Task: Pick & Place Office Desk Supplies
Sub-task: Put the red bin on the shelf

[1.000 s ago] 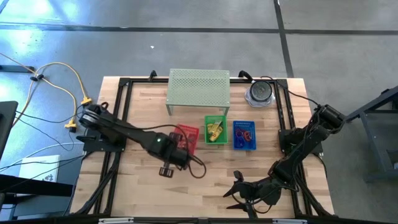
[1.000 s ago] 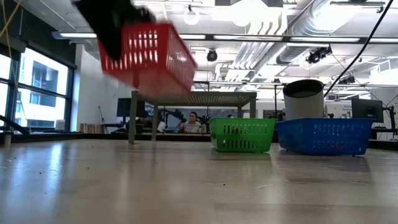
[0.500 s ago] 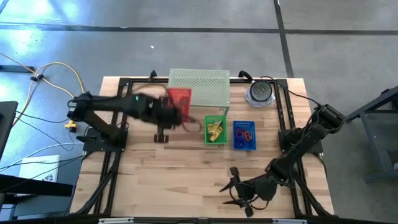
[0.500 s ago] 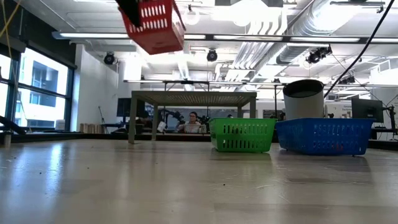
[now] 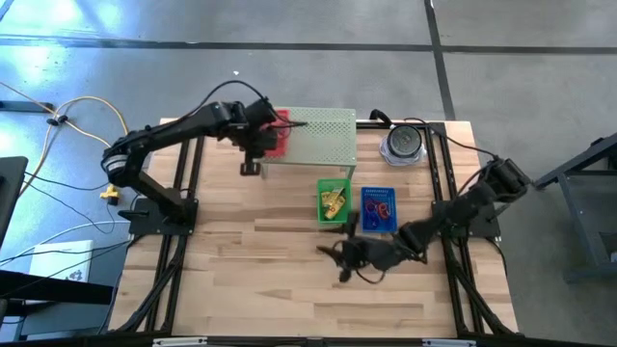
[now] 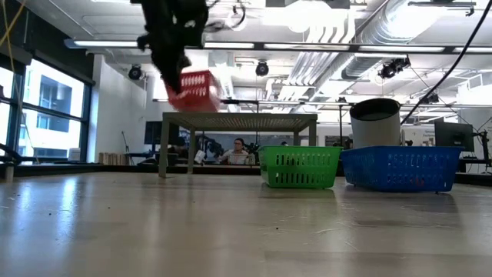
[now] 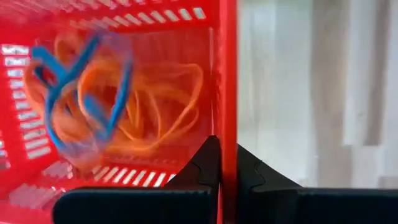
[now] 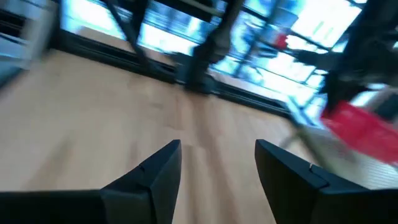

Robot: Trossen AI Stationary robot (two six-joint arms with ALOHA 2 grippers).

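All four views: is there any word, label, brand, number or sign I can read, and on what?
None can be read.
Red basket, shut in the left gripper: no label shows.
Green basket, blue basket: plain mesh walls.
White sheet on the floor: dark marks, too small to read.

The high view looks straight down on the whole tabletop (image 5: 289,260) and both arms. The low view sits at tabletop height, facing level across the wood toward the rack (image 6: 238,121). The left wrist view is pressed close against the red basket (image 7: 124,93). The right wrist view looks low over the tabletop, with the same red basket beyond.
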